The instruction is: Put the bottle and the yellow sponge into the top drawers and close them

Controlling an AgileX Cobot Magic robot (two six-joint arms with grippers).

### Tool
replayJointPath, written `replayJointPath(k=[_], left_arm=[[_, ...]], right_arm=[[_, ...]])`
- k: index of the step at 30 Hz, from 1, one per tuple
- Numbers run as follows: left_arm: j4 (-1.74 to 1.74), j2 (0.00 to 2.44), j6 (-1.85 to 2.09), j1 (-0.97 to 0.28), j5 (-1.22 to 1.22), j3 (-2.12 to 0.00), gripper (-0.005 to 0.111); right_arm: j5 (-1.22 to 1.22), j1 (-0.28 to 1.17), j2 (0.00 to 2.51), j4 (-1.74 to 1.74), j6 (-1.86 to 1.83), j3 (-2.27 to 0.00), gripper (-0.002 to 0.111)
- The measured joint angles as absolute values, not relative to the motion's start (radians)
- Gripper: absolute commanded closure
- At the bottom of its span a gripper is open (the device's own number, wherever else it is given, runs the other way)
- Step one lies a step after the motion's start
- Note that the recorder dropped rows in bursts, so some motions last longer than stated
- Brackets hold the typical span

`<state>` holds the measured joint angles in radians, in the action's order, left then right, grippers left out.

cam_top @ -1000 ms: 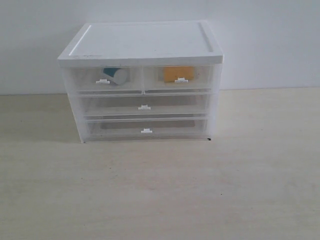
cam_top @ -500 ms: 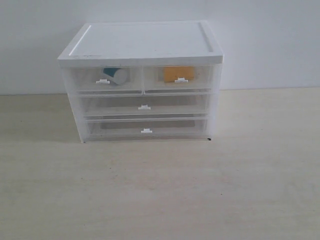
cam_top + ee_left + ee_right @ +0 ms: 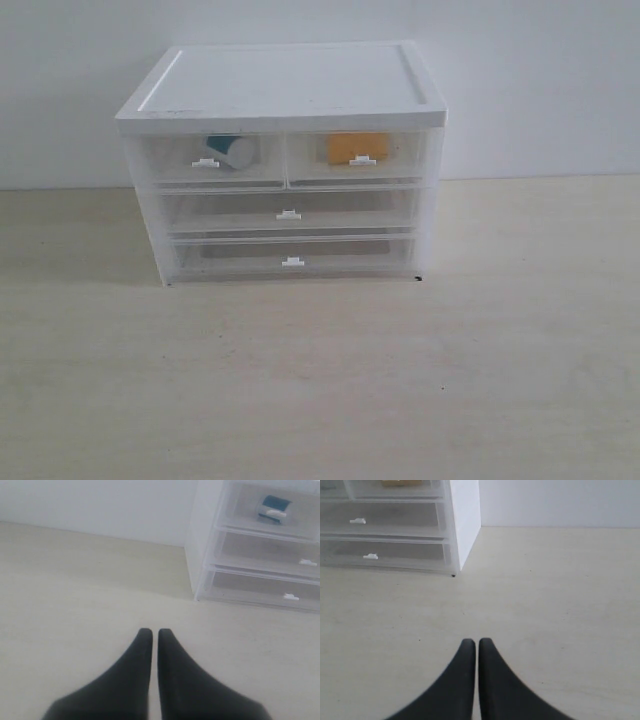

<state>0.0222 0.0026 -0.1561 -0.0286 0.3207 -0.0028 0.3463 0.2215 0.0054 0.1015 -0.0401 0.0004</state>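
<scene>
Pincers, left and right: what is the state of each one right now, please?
Left pincer: closed, holding nothing.
Right pincer: closed, holding nothing.

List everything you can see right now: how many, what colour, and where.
cabinet: one, white, on the table
top drawers: two, translucent, side by side, closed
lower drawers: two, translucent, stacked below, closed
bottle: one, white and teal, left top drawer
sponge: one, orange-yellow, right top drawer
table: one, pale wood, under the cabinet
wall: one, white, behind the cabinet
left gripper: one, black, shut, over bare table
right gripper: one, black, shut, over bare table
</scene>
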Motion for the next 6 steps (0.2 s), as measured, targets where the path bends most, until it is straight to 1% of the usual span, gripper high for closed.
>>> replayJointPath(k=[6], left_arm=[[0.022, 0.003, -0.156, -0.029, 0.321, -0.003, 0.103]], right_arm=[[0.346, 0.221, 0.005, 0.101, -0.036, 0.000, 0.108]])
